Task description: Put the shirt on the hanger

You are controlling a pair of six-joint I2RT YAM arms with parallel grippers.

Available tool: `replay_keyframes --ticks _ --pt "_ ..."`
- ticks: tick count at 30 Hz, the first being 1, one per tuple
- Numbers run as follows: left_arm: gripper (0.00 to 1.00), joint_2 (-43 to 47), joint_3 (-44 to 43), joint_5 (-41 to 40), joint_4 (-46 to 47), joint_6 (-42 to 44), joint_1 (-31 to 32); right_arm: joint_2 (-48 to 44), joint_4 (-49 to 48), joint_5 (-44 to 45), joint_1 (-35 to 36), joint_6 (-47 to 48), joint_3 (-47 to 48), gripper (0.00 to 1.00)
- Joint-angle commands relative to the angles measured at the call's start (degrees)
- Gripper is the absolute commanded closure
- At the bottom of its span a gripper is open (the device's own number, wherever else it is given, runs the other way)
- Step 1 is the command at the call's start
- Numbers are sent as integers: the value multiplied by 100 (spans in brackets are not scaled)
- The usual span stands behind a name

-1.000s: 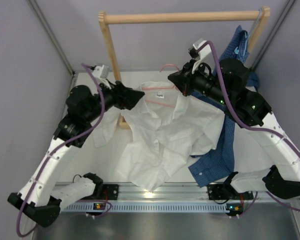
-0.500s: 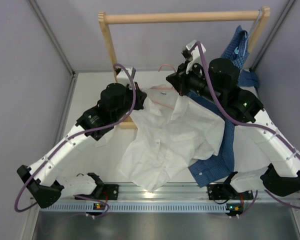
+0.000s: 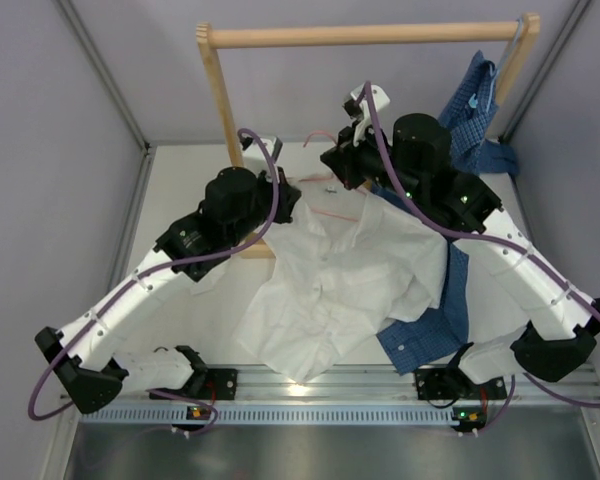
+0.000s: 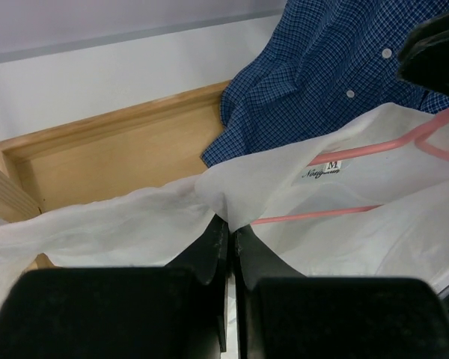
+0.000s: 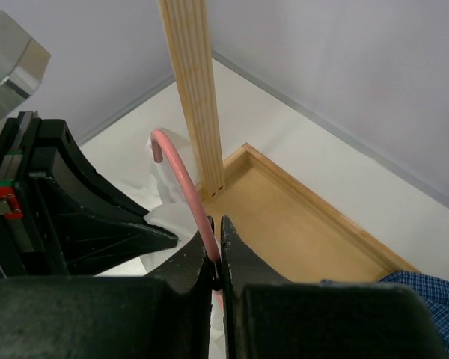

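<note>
Here left claw (image 4: 226, 228) pinches the shirt (image 4: 127, 228); right claw (image 5: 215, 224) clamps the hanger (image 5: 181, 176).

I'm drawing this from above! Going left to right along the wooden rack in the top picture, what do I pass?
Left wooden post → pink hanger → blue checked shirt → right wooden post.

I see soft, even, bright light; faint shadows fall on the counter (image 3: 175, 185) below both jaws. Wrist views blur close to the jaws and sharpen beyond.
</note>
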State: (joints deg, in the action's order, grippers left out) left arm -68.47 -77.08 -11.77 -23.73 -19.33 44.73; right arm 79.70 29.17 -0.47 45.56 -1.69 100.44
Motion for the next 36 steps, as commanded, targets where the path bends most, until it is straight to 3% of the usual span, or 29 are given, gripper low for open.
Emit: replay_keyframes --ticks 1,5,8,9,17,18,21,25,29,32,36 --pt "100 325 -71 -79 167 79 27 19 -500 29 -65 -7 89 100" --pt "100 413 183 -413 158 87 27 -42 -535 267 -56 -15 107 100" --pt "33 570 281 -143 166 271 27 -77 -535 214 -65 -33 133 100" --pt "3 632 264 -54 175 394 27 -95 -535 223 -56 -33 125 100" --pt "2 1494 -228 1131 500 2177 27 -823 -509 232 -187 -94 -656 100" --pt "2 1555 -290 1568 544 2397 27 -938 -491 92 -223 -112 -745 100" --pt "2 1530 -299 1862 501 3390 18 -1342 -185 -373 -337 -173 -930 100" --pt "4 1188 -561 2791 -270 4751 18 -1791 404 -761 -346 54 -983 100" --pt "7 354 -1350 3706 -1394 4921 -52 -2142 774 -1024 -355 345 -1105 100" --pt "11 -217 -1800 4225 -1748 4974 -183 -2257 845 -1095 -355 336 -1167 100" --pt "14 -561 -2284 5488 -1925 4896 -517 -2354 845 -1288 -355 275 -1176 100"
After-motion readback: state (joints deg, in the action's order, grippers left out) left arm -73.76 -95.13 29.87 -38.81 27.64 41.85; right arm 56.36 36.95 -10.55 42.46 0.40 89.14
